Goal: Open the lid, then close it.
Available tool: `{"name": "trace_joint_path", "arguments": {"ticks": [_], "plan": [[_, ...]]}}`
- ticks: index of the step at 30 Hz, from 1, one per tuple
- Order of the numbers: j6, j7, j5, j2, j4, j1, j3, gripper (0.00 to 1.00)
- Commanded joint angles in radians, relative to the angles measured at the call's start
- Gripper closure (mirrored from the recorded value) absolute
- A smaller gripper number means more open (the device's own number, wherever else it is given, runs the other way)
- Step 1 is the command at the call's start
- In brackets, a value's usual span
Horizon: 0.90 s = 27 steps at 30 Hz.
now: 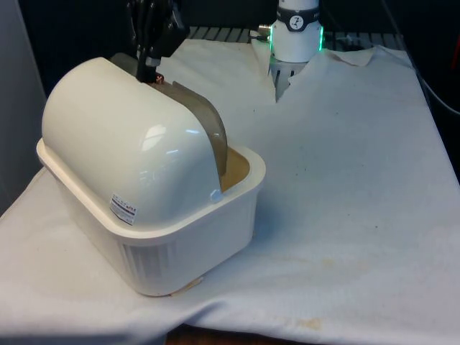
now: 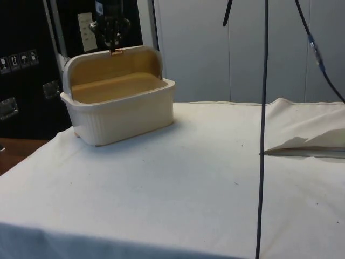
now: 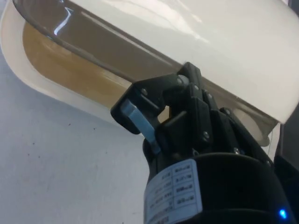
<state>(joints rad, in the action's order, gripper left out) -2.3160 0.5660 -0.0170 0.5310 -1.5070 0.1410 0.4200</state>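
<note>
A cream bread box [image 1: 180, 237] stands at the front view's left, its domed back towards that camera. Its smoky brown roll lid [image 1: 210, 129] is slid up and back under the white dome, so the tan inside [image 2: 116, 86] lies open in the side view. My black gripper [image 1: 149, 70] sits at the top of the dome, shut on the lid's small copper handle [image 1: 159, 76]. In the side view the gripper [image 2: 112, 47] hangs over the handle [image 2: 116, 52] on the raised lid edge. The wrist view has the gripper [image 3: 161, 114] pinched against the lid's rim [image 3: 117, 46].
The white cloth [image 1: 345, 180] spreads wide to the front view's right of the box. A black cable [image 2: 263, 135] hangs down in the side view. The cloth is folded up into a ridge [image 2: 302, 143] near the robot's base [image 1: 296, 32].
</note>
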Motion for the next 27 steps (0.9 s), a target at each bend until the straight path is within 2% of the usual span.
{"name": "trace_joint_path", "arguments": {"ticks": [1, 2, 3, 9, 10, 11, 19, 20, 21, 27], "plan": [[0.006, -0.003, 0.013, 0.000, -0.002, -0.004, -0.008, 1.00], [0.000, 0.000, 0.000, 0.001, 0.000, 0.000, 0.000, 1.00], [0.008, -0.003, 0.014, 0.000, -0.003, -0.003, -0.008, 1.00], [0.032, -0.003, 0.015, -0.001, 0.001, 0.000, -0.011, 1.00], [0.022, 0.000, 0.001, 0.000, 0.007, 0.001, -0.002, 1.00], [0.036, -0.003, 0.015, -0.002, 0.001, 0.000, -0.012, 1.00], [0.090, -0.007, 0.017, -0.014, 0.005, 0.006, -0.020, 1.00], [0.080, -0.002, 0.001, -0.010, 0.015, 0.007, -0.008, 1.00], [0.095, -0.006, 0.017, -0.016, 0.004, 0.008, -0.021, 1.00], [0.130, -0.004, 0.017, -0.020, 0.005, 0.012, -0.028, 1.00]]}}
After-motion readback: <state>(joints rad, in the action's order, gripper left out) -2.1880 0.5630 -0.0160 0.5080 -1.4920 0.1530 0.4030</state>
